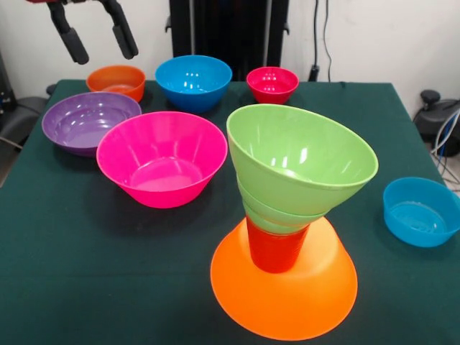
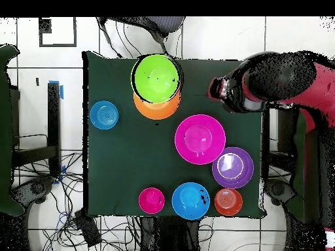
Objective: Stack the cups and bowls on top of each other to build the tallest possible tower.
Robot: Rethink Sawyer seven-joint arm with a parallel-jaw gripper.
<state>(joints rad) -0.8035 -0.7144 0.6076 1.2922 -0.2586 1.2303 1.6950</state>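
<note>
Facing the table, the tower [image 1: 287, 237] stands near its front edge: orange base, cup [image 1: 275, 250], green bowls [image 1: 302, 162] leaning. Light, slick plastic; grip rims. The gripper [image 1: 95, 37] hangs open, empty. From overhead, the gripper seems hidden under the arm [image 2: 275, 82].

Front view low and near across the green table [image 1: 86, 287], facing the wall, overhead view straight down from high, only the latter showing the whole tabletop.
</note>
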